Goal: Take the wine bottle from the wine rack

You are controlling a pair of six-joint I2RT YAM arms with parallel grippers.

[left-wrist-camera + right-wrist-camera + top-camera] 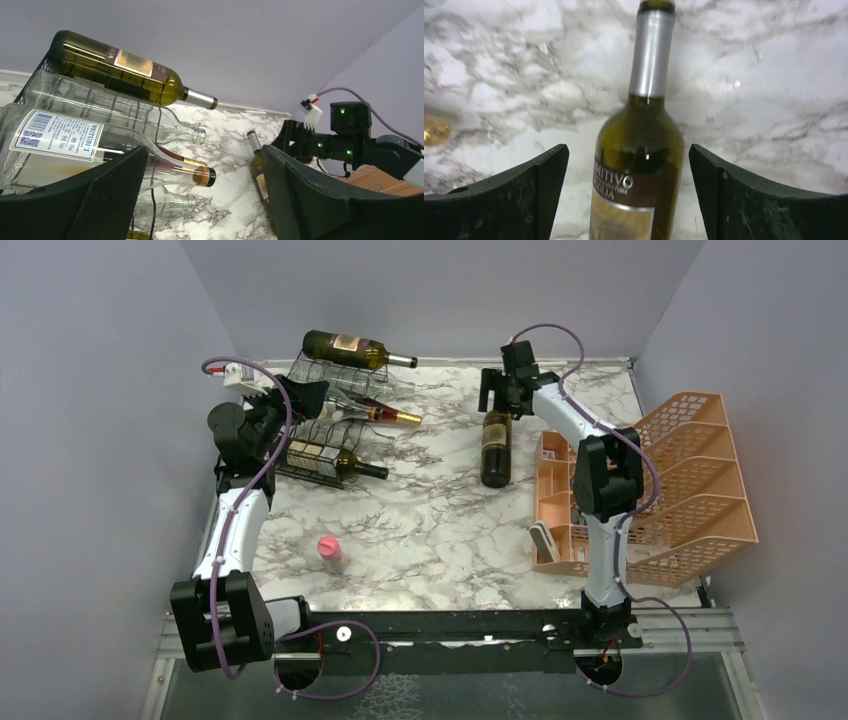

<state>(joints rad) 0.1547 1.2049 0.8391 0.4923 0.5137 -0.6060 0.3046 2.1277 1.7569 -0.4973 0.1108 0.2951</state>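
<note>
1. A dark wine bottle (pixel 495 450) lies on its side on the marble tabletop (pixel 430 530), at about 1 o'clock from the middle and well apart from the wine rack (pixel 330 435). Its neck points to 12 o'clock.
2. The right fingers (pixel 524 195) stand wide apart, one on each side of this bottle near its shoulder. A gap shows on both sides, so they grip nothing.
3. The left fingers (pixel 110 195) are also spread wide and hold nothing. They face the rack, which stands at about 10 o'clock.
4. Handling, as a judgement:
   - The bottle is glass, so it is rigid, smooth and breakable.
   - It is probably heavy if it is full, which the dark glass does not let one see.
   - It is round, so it can roll when pushed from one side.
   - The best hold seems to be across the body at the paper label, where the surface is less slippery. The thin neck would let the heavy body swing.
5. Bottles in the top view number seven.
   - Six are on the rack: the top bottle (pixel 350 346) resting across the upper wires, three clear bottles (pixel 385 390), a gold-capped bottle (pixel 385 413) and a low bottle (pixel 335 460).
   - One is on the tabletop.
   - The left wrist view shows some of the same glass in the lower cells.
6. Other things:
   - one wine rack;
   - one peach organizer (pixel 700 470) at 3 o'clock;
   - one small pink object (pixel 328 548) at 7 o'clock;
   - two arms.
</note>
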